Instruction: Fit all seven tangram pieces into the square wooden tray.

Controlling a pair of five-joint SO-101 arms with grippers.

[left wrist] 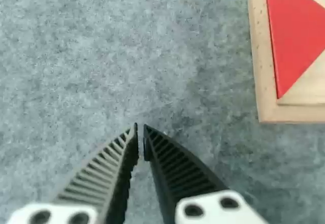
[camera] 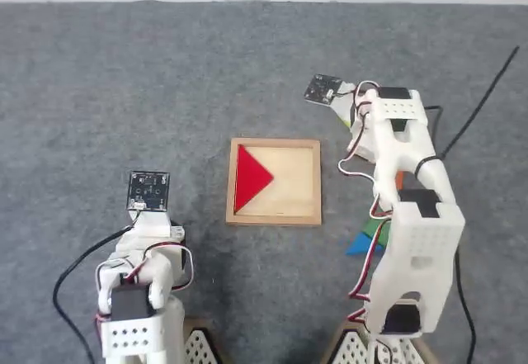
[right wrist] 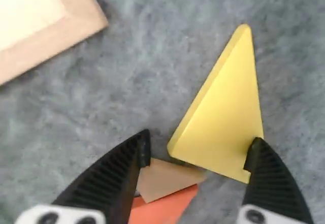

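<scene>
The square wooden tray (camera: 275, 213) lies mid-table with a red triangle (camera: 250, 178) in its left half. My right gripper (right wrist: 200, 147) is open just beyond the tray's far right corner, its fingers on either side of the wide end of a yellow triangle (right wrist: 226, 117). One fingertip (right wrist: 256, 153) overlaps the triangle's corner and the other stands apart from it. A tan piece (right wrist: 163, 179) and an orange piece (right wrist: 162, 206) lie beneath the gripper. My left gripper (left wrist: 140, 130) is shut on nothing, over bare carpet left of the tray's corner (left wrist: 261, 82).
Grey carpet covers the table. Blue (camera: 361, 245) and green (camera: 375, 230) pieces lie partly hidden beside the right arm's body (camera: 417, 248), and an orange piece (camera: 399, 181) peeks out by its forearm. Open carpet stretches left of and beyond the tray.
</scene>
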